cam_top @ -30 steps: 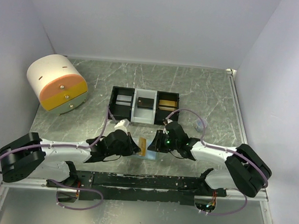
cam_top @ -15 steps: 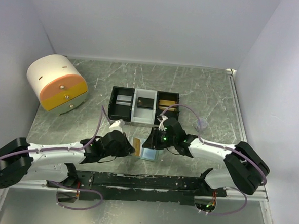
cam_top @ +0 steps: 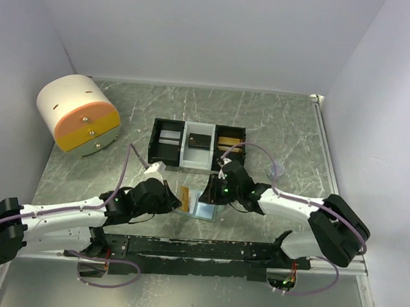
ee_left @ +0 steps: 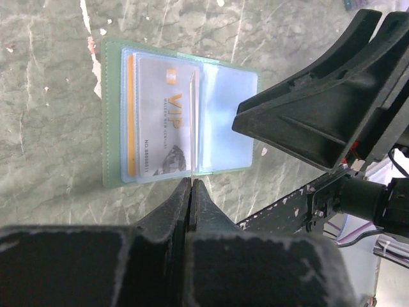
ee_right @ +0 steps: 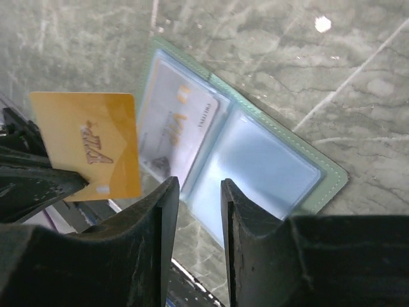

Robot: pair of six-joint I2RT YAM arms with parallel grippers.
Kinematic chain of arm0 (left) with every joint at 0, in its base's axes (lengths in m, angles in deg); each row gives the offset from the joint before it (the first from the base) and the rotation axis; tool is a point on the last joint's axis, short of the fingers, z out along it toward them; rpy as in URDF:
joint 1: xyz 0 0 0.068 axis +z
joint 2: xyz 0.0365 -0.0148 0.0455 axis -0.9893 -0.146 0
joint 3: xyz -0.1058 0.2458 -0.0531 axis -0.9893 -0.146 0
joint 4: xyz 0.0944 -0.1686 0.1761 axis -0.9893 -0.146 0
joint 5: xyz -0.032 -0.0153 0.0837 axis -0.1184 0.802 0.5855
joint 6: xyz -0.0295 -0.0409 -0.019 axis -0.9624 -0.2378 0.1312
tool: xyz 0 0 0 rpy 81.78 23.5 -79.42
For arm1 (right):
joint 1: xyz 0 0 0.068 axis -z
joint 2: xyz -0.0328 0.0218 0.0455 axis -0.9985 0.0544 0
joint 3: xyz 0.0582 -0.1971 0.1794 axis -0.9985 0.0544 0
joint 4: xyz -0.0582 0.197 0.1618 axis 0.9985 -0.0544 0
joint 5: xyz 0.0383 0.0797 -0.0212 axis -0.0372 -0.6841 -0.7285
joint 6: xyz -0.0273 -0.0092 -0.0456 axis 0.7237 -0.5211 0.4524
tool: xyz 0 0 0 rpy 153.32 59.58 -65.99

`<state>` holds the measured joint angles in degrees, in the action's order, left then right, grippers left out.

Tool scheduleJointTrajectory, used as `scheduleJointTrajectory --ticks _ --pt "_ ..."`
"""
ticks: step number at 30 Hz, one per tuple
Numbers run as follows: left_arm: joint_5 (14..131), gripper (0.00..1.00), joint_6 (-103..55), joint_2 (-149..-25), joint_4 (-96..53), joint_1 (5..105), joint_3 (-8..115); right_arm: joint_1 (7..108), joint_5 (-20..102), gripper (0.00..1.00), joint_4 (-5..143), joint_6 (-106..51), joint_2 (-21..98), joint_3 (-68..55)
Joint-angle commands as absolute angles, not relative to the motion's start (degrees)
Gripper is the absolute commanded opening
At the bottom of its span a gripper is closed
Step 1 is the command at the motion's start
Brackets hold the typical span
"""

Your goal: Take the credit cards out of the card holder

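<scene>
The card holder point(cam_top: 207, 211) lies opened flat on the green-veined counter point(cam_top: 276, 123), at about 6 o'clock of the black-and-white three-compartment tray point(cam_top: 197, 145) and just in front of the arms' bases. Its pale inner panels face up, with a sage-green border showing round the edge.

The left pincer point(cam_top: 177, 200) is closed tight on a gold card point(ee_right: 86, 153) and grips it by one short edge. The card is lifted clear of the holder and stands on edge. In the left wrist view it shows only as a thin line running up from the fingertips over the holder's fold. It sits at 9 o'clock of the holder in the top view.

A second card, pale with an orange stripe and the letters VIP point(ee_left: 160, 121), sits in the holder's pocket on the side nearer the left arm. The other pocket looks clear and bare.

The right pincer point(ee_right: 197, 185) hangs over the holder from 1 o'clock. Its jaws are a little apart with nothing between them. Whether a fingertip presses on the holder I cannot tell.

A round white and orange drawer unit point(cam_top: 78, 114) stands well apart at 10 o'clock of the counter.
</scene>
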<state>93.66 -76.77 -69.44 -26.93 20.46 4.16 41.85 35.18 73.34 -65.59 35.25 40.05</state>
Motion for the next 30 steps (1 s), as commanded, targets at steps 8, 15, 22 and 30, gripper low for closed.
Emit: scheduleJointTrajectory --ticks 8,15,22,30 --pt "91.78 0.07 -70.0 -58.82 -23.43 20.67 2.99 41.87 38.53 0.45 84.64 -63.78 18.12 47.55" --pt "82.22 0.07 -69.55 -49.71 -17.03 25.82 -3.38 48.13 32.25 0.47 84.29 -65.23 10.49 50.79" --pt "65.34 0.07 -71.16 -52.09 -3.54 35.96 -9.05 52.97 15.43 0.55 102.8 -73.15 11.36 55.87" --pt "57.1 0.07 -73.55 -58.41 13.35 37.68 -10.1 51.84 8.66 0.65 114.96 -78.59 17.59 55.87"
